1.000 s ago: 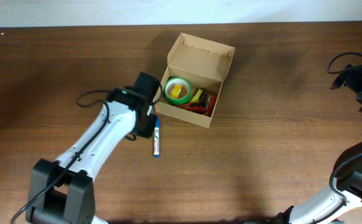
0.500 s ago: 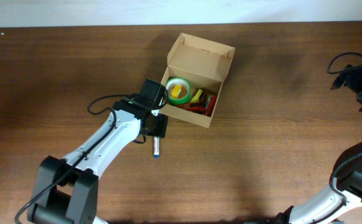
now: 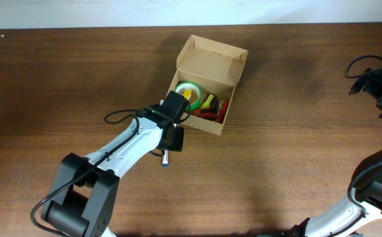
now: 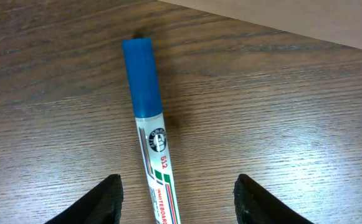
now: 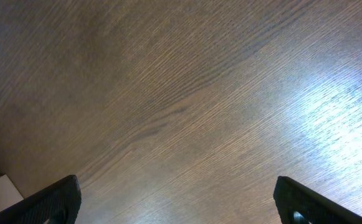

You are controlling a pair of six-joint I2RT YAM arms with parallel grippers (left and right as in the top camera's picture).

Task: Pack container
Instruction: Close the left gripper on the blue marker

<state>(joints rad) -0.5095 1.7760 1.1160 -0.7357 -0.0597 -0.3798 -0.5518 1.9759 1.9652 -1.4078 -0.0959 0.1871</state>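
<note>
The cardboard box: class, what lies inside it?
Inside the box: green tape roll, a yellow item, red pens. Whatever lies beneath them is covered; the left arm hides one corner.

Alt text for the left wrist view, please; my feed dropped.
A blue-capped marker lies flat on the wooden table between the open fingers of the left tool, not touched by either. Its cap points away from the camera.

Box (image 3: 212,66) set on table (image 3: 289,164), tape roll (image 3: 188,95) placed in its left part, pens (image 3: 214,110) laid right of it, marker (image 4: 151,137) laid before box, straddled untouched by left gripper (image 4: 177,200).
</note>
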